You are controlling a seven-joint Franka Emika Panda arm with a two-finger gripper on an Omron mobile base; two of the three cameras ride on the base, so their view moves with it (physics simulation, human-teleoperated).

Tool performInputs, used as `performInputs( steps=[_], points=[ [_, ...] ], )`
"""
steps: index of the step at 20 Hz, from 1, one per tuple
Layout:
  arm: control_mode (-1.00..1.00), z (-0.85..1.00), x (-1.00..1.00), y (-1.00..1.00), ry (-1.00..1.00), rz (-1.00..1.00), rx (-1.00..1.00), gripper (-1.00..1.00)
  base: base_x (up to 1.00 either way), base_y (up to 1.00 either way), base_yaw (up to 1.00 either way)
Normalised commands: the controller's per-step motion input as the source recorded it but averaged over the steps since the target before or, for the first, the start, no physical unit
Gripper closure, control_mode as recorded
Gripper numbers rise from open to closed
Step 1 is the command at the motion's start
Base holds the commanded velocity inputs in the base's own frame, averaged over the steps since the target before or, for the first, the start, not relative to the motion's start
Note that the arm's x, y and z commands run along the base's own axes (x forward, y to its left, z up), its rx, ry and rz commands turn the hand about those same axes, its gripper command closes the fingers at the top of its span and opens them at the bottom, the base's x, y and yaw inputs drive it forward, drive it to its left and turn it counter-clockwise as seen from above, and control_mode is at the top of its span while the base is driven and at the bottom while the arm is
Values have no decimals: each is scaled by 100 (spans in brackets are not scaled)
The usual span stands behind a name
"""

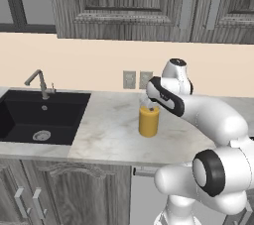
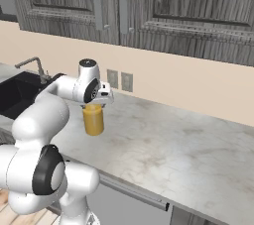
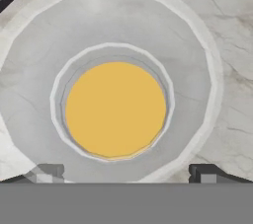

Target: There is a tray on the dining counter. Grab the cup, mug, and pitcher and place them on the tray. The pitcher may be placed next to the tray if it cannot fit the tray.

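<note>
Here the pitcher (image 1: 149,120) stands upright on the marble worktop (image 1: 109,135), a clear glass vessel holding orange liquid, set between the black sink (image 1: 34,115) and the far stretch of stone. In the right base view the same pitcher (image 2: 93,118) sits about midway between the worktop's (image 2: 168,144) front and back edges, with two wall outlets (image 2: 120,80) on the beige backsplash behind it. The hand view looks straight down its mouth — a wide pale rim (image 3: 210,85) ringing a round disc of orange liquid (image 3: 115,109), veined marble showing around the outside.

The gripper (image 2: 101,101) hangs directly over the pitcher's top, pointing down. Its two dark fingertips (image 3: 205,172) rise at the bottom of the hand view, set far apart, one on each side and spread about as wide as the rim, so the jaws are fully spread and grasp nothing. Whether the tips touch the glass I cannot tell.

Further out, a curved faucet (image 1: 38,81) rises behind the sink, grey wood-grain wall cabinets (image 1: 129,1) hang above the backsplash, and matching base cabinets (image 1: 59,194) with bar handles run under the worktop. The white arm (image 1: 208,115) reaches in from the lower right of the left base view.
</note>
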Motion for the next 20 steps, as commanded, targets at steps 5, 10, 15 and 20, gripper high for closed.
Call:
performInputs(
  steps=[5,10,15,20],
  points=[
    [-100,0,0,0,0,0,0,100,0,0,0],
    [-100,0,0,0,0,0,0,100,0,0,0],
    [-100,0,0,0,0,0,0,100,0,0,0],
    [-100,0,0,0,0,0,0,100,0,0,0]
  ],
)
